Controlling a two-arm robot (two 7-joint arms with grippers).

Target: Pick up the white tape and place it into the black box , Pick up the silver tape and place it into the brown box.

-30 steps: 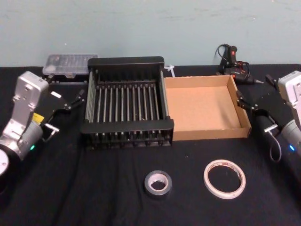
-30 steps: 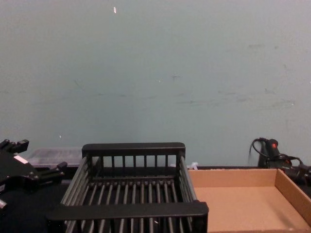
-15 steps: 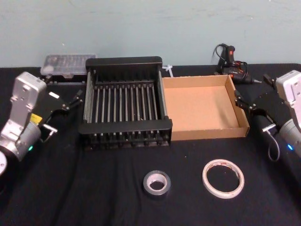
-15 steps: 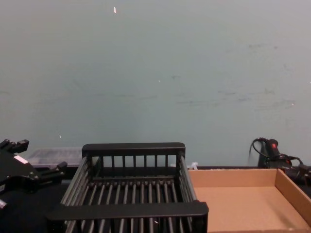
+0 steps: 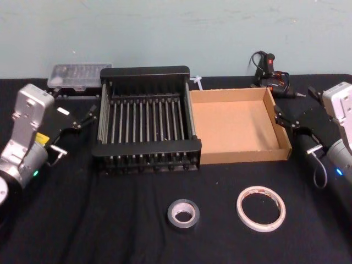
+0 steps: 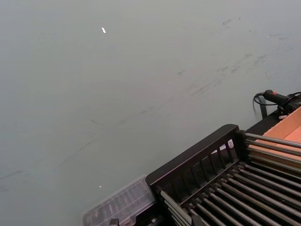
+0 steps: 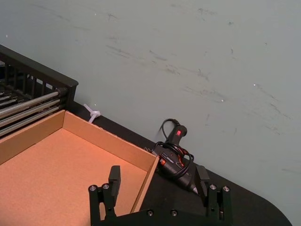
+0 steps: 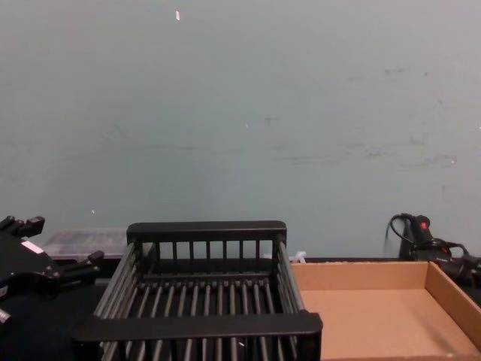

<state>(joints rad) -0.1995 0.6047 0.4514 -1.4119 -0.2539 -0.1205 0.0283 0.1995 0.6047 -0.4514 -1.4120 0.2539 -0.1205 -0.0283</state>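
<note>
At the near edge of the counter (image 5: 110,220), the white tape (image 5: 261,208) lies flat, with the silver tape (image 5: 183,213) near it on its left, well apart from both boxes. Behind them the black box (image 5: 146,157) and the brown box (image 5: 240,156) stand side by side, touching, and neither has a roll in it. The left end effector (image 5: 88,116) hovers just beside the black box's left wall, fingers spread. The right end effector (image 5: 281,116) sits at the brown box's right wall; the right wrist view shows its fingers (image 7: 114,175) spread wide too. No grasp has begun, I'd say. The white roll is flat and thin, so the clean way is probably to come straight down, one finger inside the ring and one outside, pinching the band. From up here I can't quite tell how thick that band is. Carry it high enough to clear the rim.
</note>
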